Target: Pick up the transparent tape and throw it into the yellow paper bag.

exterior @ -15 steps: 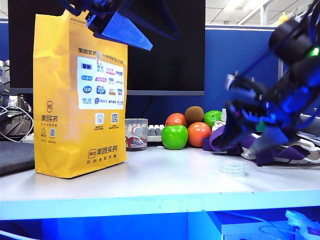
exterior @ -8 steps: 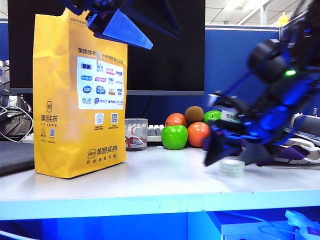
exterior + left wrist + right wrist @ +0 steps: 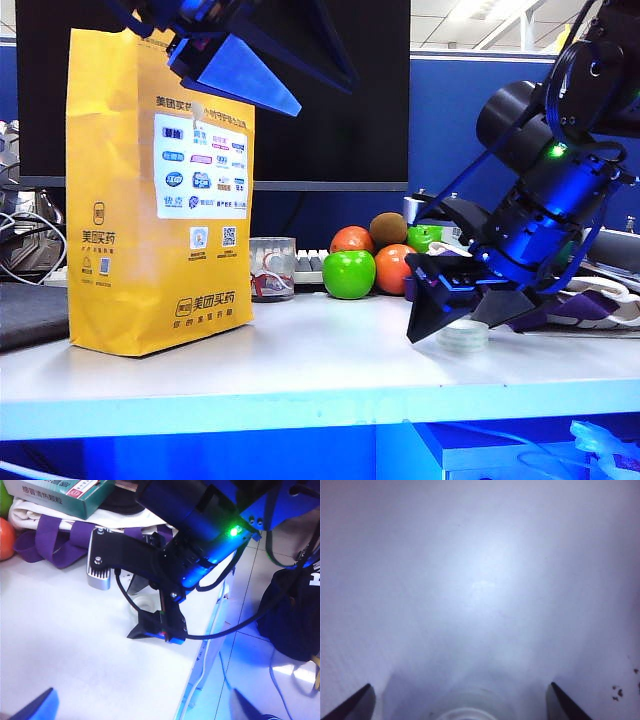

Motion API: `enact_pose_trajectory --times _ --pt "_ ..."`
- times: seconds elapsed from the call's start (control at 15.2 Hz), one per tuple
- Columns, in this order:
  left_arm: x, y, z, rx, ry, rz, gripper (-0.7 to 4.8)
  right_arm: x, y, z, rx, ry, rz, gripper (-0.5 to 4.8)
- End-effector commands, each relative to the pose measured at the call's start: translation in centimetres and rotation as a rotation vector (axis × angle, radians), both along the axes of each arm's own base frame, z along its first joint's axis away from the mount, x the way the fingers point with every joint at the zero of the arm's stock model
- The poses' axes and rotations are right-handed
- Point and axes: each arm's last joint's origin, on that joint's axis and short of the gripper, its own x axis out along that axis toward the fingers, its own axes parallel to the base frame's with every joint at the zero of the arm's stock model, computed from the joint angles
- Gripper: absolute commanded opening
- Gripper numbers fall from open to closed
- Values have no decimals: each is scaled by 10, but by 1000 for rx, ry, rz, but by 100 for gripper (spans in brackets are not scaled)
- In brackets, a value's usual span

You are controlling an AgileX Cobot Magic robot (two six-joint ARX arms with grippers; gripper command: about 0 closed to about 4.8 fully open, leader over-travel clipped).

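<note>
While the yellow paper bag (image 3: 160, 190) stands upright on the left of the white tabletop (image 3: 300, 365), the transparent tape (image 3: 462, 335) lies flat on the right of that surface, well apart from the bag. The right gripper (image 3: 462, 318) is seen in the exterior view low over the tabletop, its dark fingers (image 3: 432, 305) spread wide and set to either side of the roll — whether they touch it cannot be told. In the right wrist view the two finger tips (image 3: 355, 705) show only at the lower corners, far apart, with the pale rim of the tape (image 3: 465, 711) between them at the lower edge; the roll is not pinched.

The left gripper (image 3: 235, 65) is held high, just in front of the bag's crinkled top, and one blue wedge-shaped finger is seen pointing toward the right. In the left wrist view its finger tips (image 3: 35, 707) appear at the two lower corners, spread well apart with nothing between them; the right arm (image 3: 200, 525) is looked down on from there, a green light lit on it.

Behind the tape a green apple (image 3: 349, 274), orange fruits (image 3: 397, 267) and a brown kiwi (image 3: 388, 229) are grouped. A glass cup (image 3: 272, 268) stands beside the bag, and a dark monitor (image 3: 340, 110) is seen at the back.
</note>
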Motion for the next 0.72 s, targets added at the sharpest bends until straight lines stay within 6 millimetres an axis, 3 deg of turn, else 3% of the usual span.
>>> enact_pose_trajectory --times 0.07,0.52,0.59,0.72 --pt "-1 1 0 8 17 -5 479 -10 -5 -11 -70 127 -26 479" --pt "-1 1 -1 12 22 -5 479 -15 -7 -15 -108 191 -39 479" --pt "-1 1 -1 13 22 -4 479 -16 -8 -15 -114 202 -39 367" --pt "-1 1 -1 12 20 -3 479 -16 -8 -15 -112 198 -39 190"
